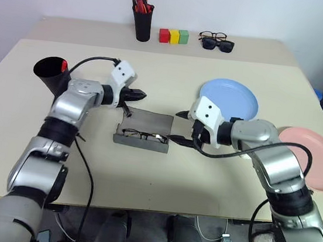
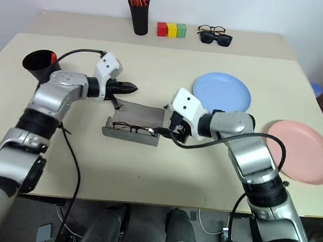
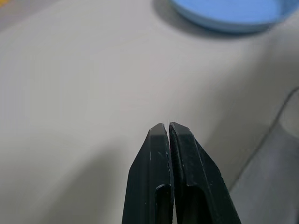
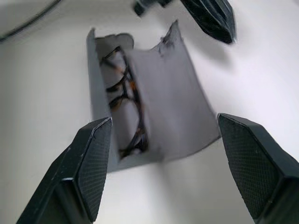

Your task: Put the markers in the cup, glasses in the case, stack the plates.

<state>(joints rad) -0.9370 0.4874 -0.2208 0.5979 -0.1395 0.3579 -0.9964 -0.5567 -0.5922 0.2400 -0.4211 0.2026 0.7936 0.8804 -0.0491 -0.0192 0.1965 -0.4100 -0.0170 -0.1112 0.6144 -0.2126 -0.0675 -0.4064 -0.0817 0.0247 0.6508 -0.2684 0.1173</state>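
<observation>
Grey case (image 1: 144, 129) lies open mid-table w/ the lid flap folded back flat; the tortoiseshell-framed glasses (image 1: 141, 135) sit inside its front tray. Left gripper (image 1: 137, 95) hovers just beside the lid's back-left corner, fingers pressed fully together, holding nothing (wrist view shows the two tips meeting over bare tabletop). Right gripper (image 4: 163, 158) is at the case's right end, jaws spread wide, empty, the case lying between and beyond its two pads. Black cup (image 1: 51, 72) stands upright at the table's left edge behind the left arm, w/ a red marker cap (image 1: 64, 65) showing at its rim; 2nd marker can't be made out. Blue plate (image 1: 230, 97) rests right of centre, pink plate (image 1: 313, 157) near the right edge, apart, not stacked. At the back: pen pot (image 1: 143, 23) w/ red-orange pens, three coloured blocks (image 1: 173, 36), two other pairs of specs (image 1: 216, 41).
</observation>
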